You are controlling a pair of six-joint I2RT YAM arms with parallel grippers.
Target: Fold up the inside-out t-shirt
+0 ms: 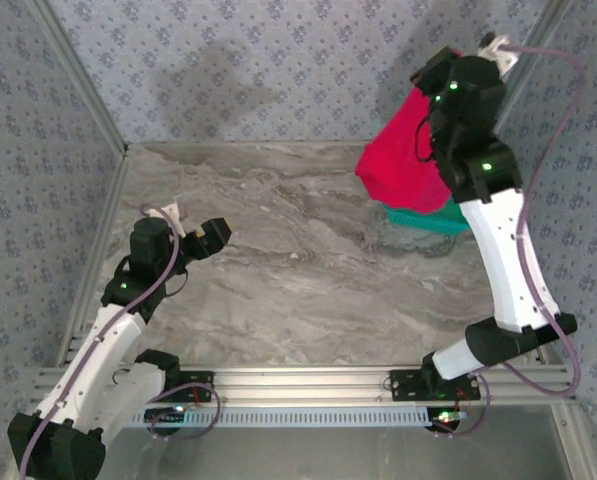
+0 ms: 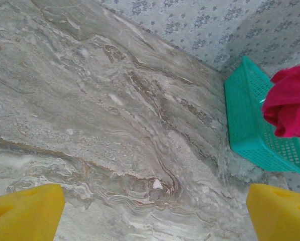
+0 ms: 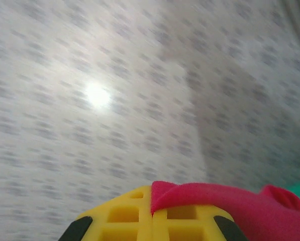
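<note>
The inside-out t-shirt is bright red cloth hanging in the air at the back right, above a teal mesh basket. My right gripper is raised high and shut on the shirt's top edge. In the right wrist view the yellow fingers press together with red cloth caught between them and draped to the right. My left gripper hovers low over the left part of the table, open. Its yellow fingertips stand far apart over bare marble, and the shirt and basket lie far off at the right.
The marble-patterned table spreads between the two arms. Patterned walls close in the back and both sides. A metal rail runs along the near edge by the arm bases.
</note>
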